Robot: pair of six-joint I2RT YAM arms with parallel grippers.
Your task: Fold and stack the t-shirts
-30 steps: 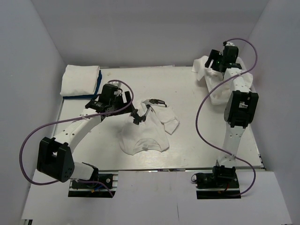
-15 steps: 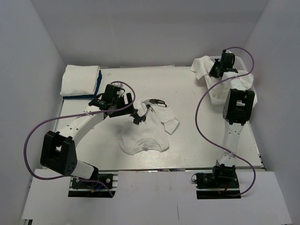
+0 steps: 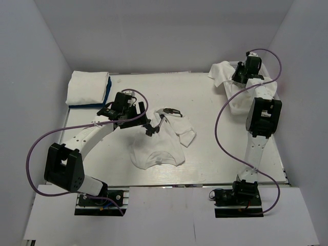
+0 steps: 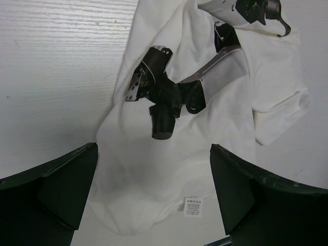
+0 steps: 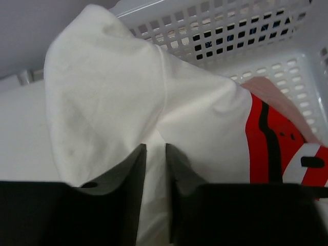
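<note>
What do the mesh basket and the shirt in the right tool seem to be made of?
Basket: probably rigid white plastic, smooth and slightly glossy, moulded with rows of small holes. Shirt: seemingly soft matte knit cloth, perhaps cotton; it drapes, creases and shows a stitched seam above the right tool pinching it.

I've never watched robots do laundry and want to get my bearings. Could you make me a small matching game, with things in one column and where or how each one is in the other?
Things
1. folded stack
2. spread white t-shirt
3. left gripper
4. right gripper

Place or state
A. shut on the draped white t-shirt at the basket
B. far left corner of the table
C. open, holding nothing
D. lying in the middle of the table

Pairs: 1-B, 2-D, 3-C, 4-A
</note>
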